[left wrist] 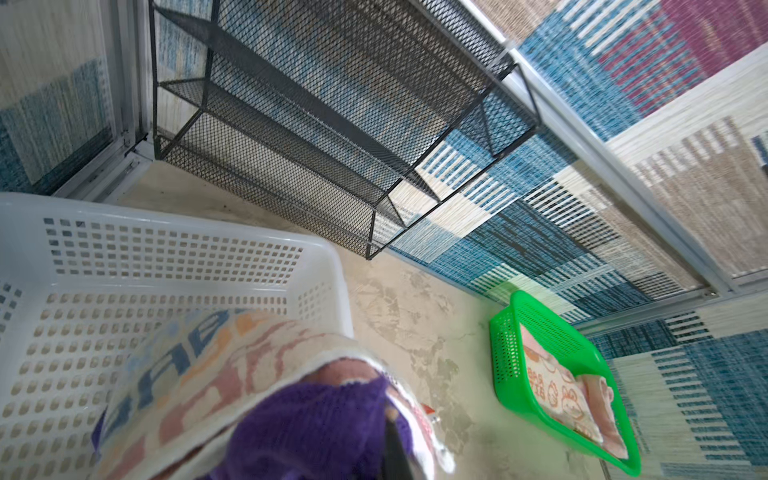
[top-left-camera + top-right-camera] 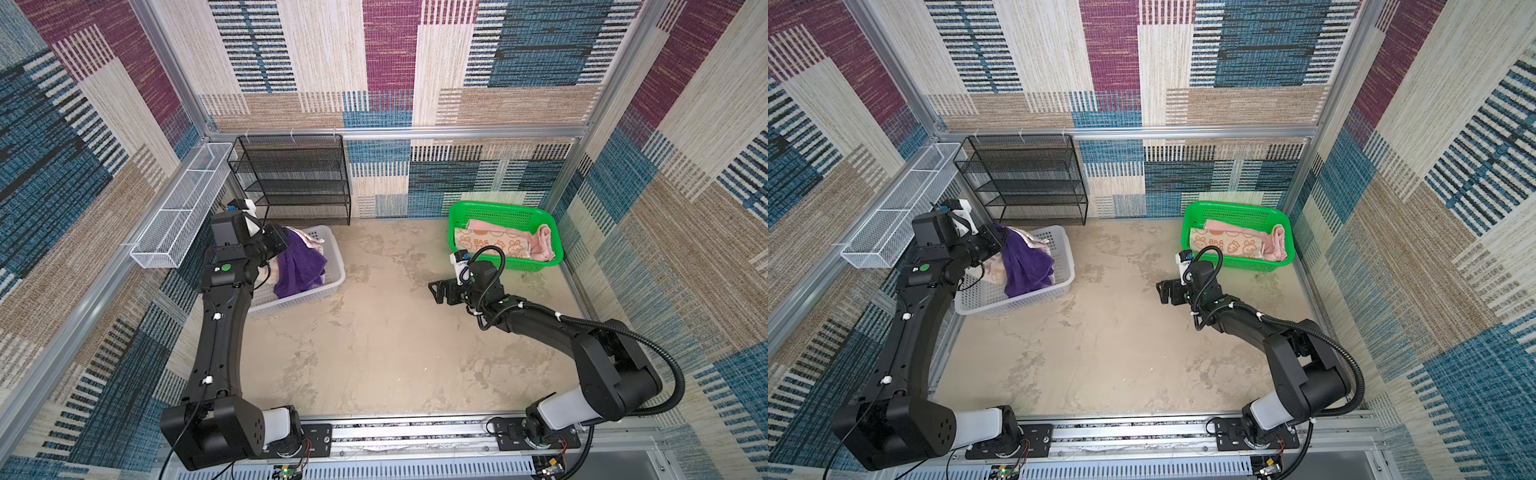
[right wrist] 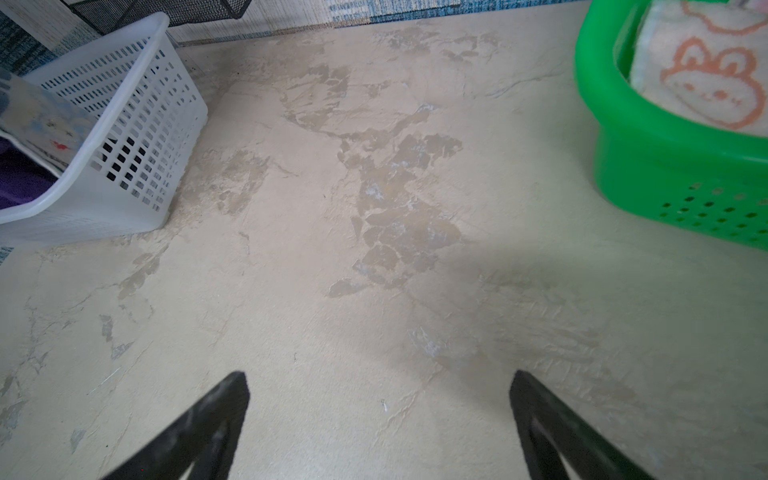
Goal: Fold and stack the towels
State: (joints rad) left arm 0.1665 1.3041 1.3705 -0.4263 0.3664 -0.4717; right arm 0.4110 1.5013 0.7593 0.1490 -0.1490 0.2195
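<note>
- Purple towel (image 2: 299,266) hung bunched over the lettered towel (image 1: 187,374) inside the white basket (image 2: 307,297). The left gripper (image 2: 282,240) pinched its top, jaws pressed together on the cloth.
- Bunny-print towel (image 2: 490,245) and pink towel (image 2: 544,245) lay side by side in the green basket (image 2: 498,208), well apart from the white one.
- Right gripper (image 2: 434,294) hovered above the table (image 2: 395,332) near the green basket, jaws spread.
</note>
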